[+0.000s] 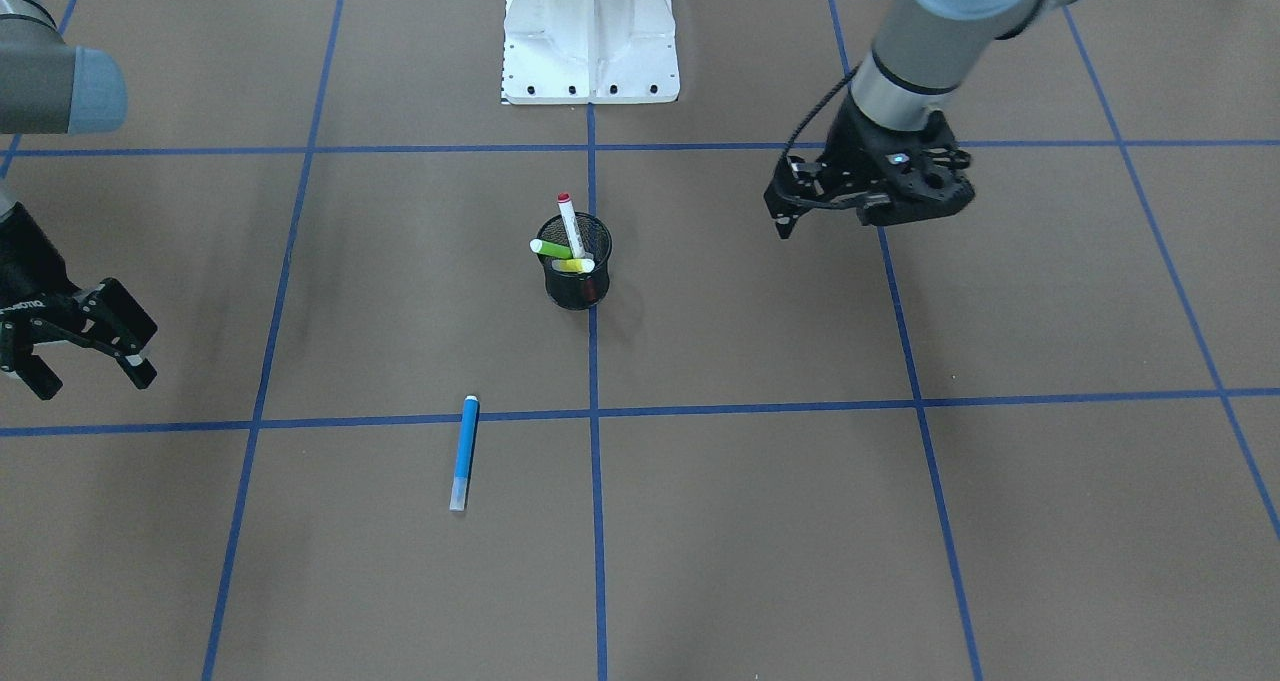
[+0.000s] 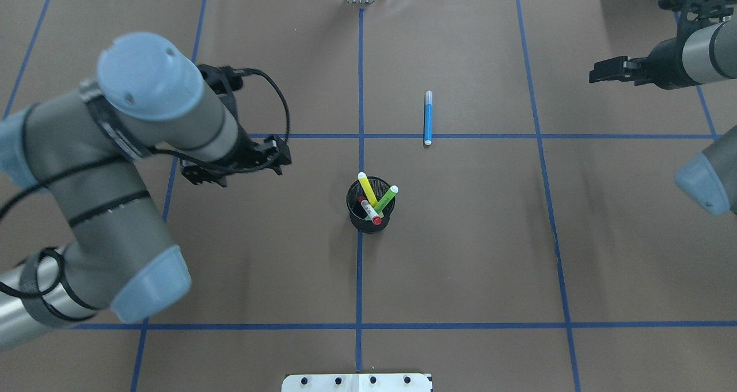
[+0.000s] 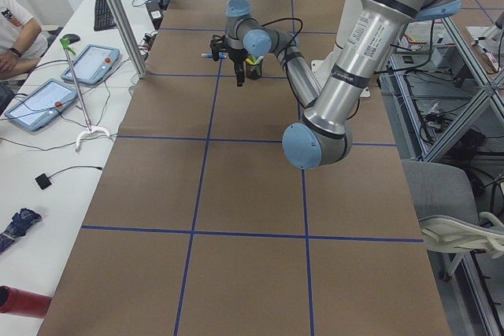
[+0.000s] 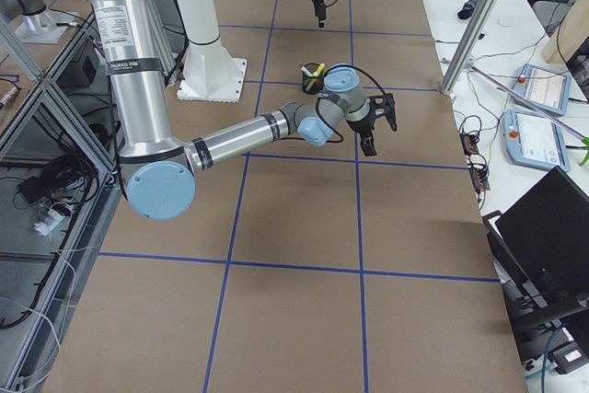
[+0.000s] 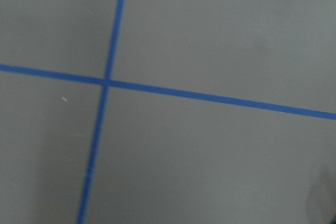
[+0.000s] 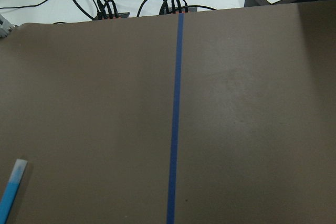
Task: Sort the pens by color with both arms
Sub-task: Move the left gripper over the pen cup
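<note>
Two robot arms reach over a brown surface [image 1: 800, 541] marked into squares by blue tape lines [image 1: 920, 401]. Near the middle, on the centre tape line, stands a black wire-mesh cup [image 1: 574, 283] holding three pens that lean outward: a white pen with a red cap [image 1: 569, 223], a lime-green pen [image 1: 549, 249] and a yellow pen [image 1: 573, 265]. The fourth, a blue pen [image 1: 464, 453] with a pale tip, lies flat on the surface across a tape line, beyond the cup from the robot and on the robot's right of the centre line, well apart from the cup. The left hand [image 1: 783, 223] hangs above the surface on the robot's left of the cup, apart from it, pointing downward; its fingers are spread apart, with nothing between them. The right hand [image 1: 90, 376] is far out toward the robot's right edge of the surface, well apart from both the blue pen and the cup, its two fingers spread apart and holding nothing. The right wrist view catches only the pale end of the blue pen at its lower left corner (the left wrist view shows just bare surface and crossing tape). The white pedestal base [image 1: 590, 36] stands at the robot's side of the surface, in line with the cup.
</note>
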Robot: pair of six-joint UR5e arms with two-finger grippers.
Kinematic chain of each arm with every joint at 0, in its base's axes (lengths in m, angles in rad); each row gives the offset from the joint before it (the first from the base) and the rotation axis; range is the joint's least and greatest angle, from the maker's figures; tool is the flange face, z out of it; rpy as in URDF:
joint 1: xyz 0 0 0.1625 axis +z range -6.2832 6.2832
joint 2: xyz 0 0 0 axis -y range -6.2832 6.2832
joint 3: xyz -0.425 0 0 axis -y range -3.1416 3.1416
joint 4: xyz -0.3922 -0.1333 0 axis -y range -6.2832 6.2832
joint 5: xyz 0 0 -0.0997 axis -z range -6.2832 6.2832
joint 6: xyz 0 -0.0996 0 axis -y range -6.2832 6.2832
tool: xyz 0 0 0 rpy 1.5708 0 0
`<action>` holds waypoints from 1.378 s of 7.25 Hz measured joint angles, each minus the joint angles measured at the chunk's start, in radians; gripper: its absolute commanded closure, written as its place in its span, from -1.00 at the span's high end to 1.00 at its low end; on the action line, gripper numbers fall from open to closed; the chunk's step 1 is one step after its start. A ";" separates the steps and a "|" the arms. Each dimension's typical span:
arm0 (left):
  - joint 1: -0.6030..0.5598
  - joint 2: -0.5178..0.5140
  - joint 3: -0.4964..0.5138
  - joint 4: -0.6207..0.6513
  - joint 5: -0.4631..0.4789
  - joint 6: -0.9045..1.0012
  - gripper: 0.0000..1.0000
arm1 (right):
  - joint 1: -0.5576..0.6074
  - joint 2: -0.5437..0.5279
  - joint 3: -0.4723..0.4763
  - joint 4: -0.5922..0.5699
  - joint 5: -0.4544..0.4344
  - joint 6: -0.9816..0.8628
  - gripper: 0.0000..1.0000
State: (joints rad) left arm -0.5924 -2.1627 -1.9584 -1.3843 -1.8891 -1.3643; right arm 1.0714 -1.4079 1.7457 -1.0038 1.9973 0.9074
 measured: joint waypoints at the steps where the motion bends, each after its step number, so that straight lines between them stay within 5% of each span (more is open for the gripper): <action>1: 0.078 -0.045 0.008 0.004 0.082 -0.072 0.99 | 0.003 -0.002 0.000 -0.005 0.004 -0.004 0.99; 5: 0.192 -0.299 0.226 0.007 0.324 -0.262 0.98 | 0.003 -0.005 -0.002 -0.007 -0.006 -0.004 0.99; 8: 0.261 -0.334 0.286 0.007 0.487 -0.351 0.94 | 0.002 -0.005 -0.008 -0.007 -0.011 -0.004 0.99; 10: 0.284 -0.336 0.306 0.014 0.513 -0.386 0.89 | 0.001 -0.005 -0.013 -0.006 -0.013 -0.004 0.99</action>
State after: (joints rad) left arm -0.3080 -2.4982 -1.6525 -1.3707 -1.3762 -1.7499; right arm 1.0728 -1.4126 1.7323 -1.0099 1.9840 0.9035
